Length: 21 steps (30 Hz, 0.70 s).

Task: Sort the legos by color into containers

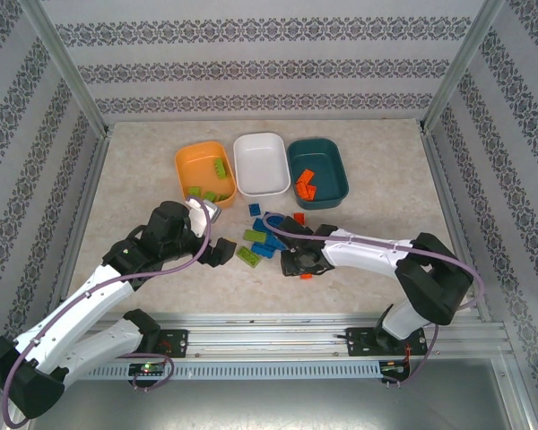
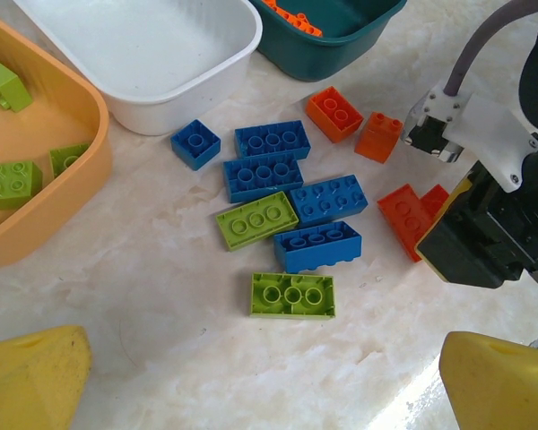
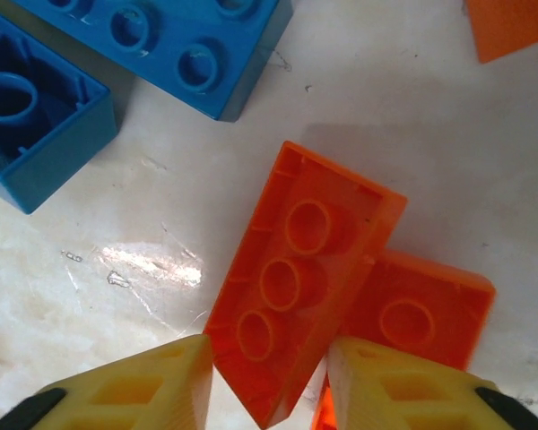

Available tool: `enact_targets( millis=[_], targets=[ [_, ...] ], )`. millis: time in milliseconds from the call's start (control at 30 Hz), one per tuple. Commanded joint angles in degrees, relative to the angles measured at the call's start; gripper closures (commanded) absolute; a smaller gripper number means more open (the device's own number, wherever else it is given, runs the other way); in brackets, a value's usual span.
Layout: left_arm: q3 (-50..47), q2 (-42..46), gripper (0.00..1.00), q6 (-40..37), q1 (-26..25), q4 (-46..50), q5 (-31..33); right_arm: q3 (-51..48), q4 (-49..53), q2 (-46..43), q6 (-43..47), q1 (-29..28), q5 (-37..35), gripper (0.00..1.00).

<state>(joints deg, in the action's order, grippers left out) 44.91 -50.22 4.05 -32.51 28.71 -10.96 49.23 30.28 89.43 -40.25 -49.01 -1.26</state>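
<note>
Bright, even light is pouring down from overhead, and the table (image 1: 386,188) is showing only soft, faint shadows. Up close, a white patch of glare is shining off the table beside the orange brick (image 3: 296,269), which is throwing a pale shadow up and right. The left gripper's yellow fingers (image 2: 36,381) are looking soft and out of focus in the bottom corners.

top: high, behind, whole table (image 1: 394,210) | left wrist: near, above legos (image 2: 327,199) | right wrist: closest, same legos

White arms (image 1: 368,253), black joints (image 1: 166,228), lilac cables (image 2: 467,55), yellow fingertips (image 3: 125,385).
</note>
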Motion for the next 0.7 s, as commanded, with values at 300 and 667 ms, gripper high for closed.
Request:
enact_targets(
  millis=[300, 667],
  targets=[
    [1.2, 0.7, 0.00, -0.7, 0.5, -0.6, -0.5, 1.0, 0.2, -1.0, -0.9, -1.0, -2.0, 0.82],
    [1.3, 1.0, 0.00, -0.7, 0.5, -0.3, 0.2, 3.5, 0.6, 1.2, -1.2, -1.0, -1.6, 0.43]
  ],
)
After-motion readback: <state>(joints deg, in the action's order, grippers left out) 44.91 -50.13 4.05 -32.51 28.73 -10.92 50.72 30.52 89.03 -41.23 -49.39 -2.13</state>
